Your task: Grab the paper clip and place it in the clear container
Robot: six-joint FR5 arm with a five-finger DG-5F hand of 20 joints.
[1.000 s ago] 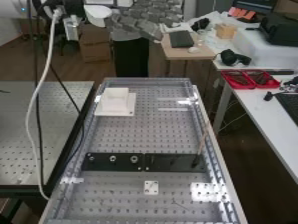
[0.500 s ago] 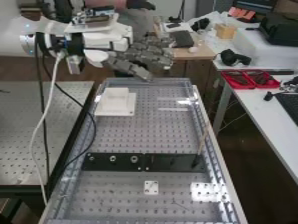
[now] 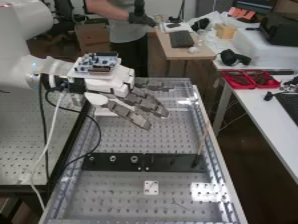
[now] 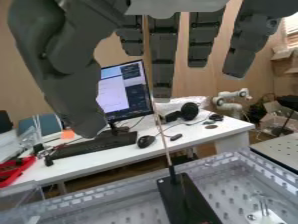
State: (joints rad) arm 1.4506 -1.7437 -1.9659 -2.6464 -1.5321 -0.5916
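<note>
Hand (image 3: 144,103), fingers extended, over perforated tray (image 3: 133,137), black plates (image 3: 163,161) inside

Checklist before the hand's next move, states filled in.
1. Hand open: ok, fingers extended.
2. Hand clear of the thin rod: ok, visibly apart.
3. Hand over the small white plate: not ok, it is towards the bench's far end.
4. Paper clip positively identified: cannot tell.
5. Clear container confirmed as drop spot: cannot tell.
6. White cable free of snags: cannot tell.
</note>
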